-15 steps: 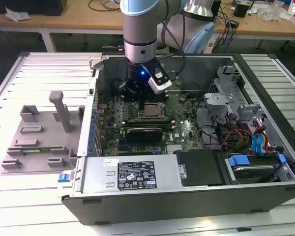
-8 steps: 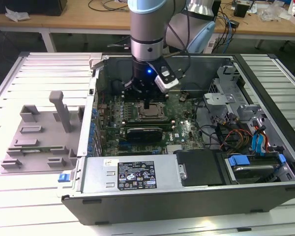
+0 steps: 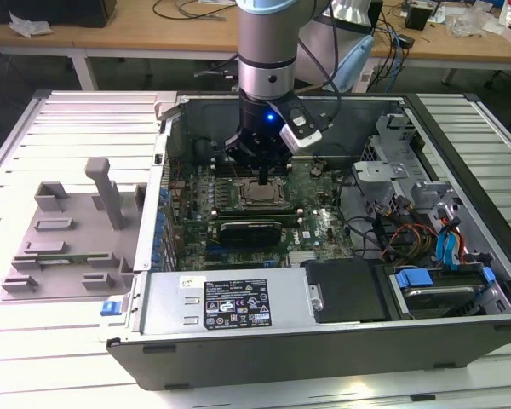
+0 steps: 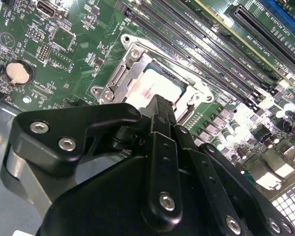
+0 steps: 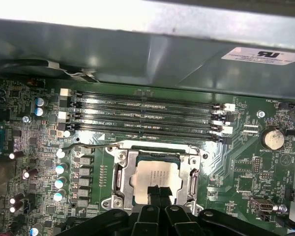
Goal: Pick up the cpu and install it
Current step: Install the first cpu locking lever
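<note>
The cpu is a small silvery square lying flat inside the metal socket frame on the green motherboard of the open computer case. In both wrist views the cpu sits level within the frame, whose bracket stands open around it. My gripper hangs straight above the chip. Its black fingertips are pressed together, shut with nothing between them, right over the chip's near edge. Whether they touch its top I cannot tell. In the second wrist view my gripper hides part of the chip.
Several black memory slots run beside the socket. A coin battery sits on the board. The case holds a power supply, a drive cage with blue tabs and loose cables. A grey fixture plate lies at the exterior view's left.
</note>
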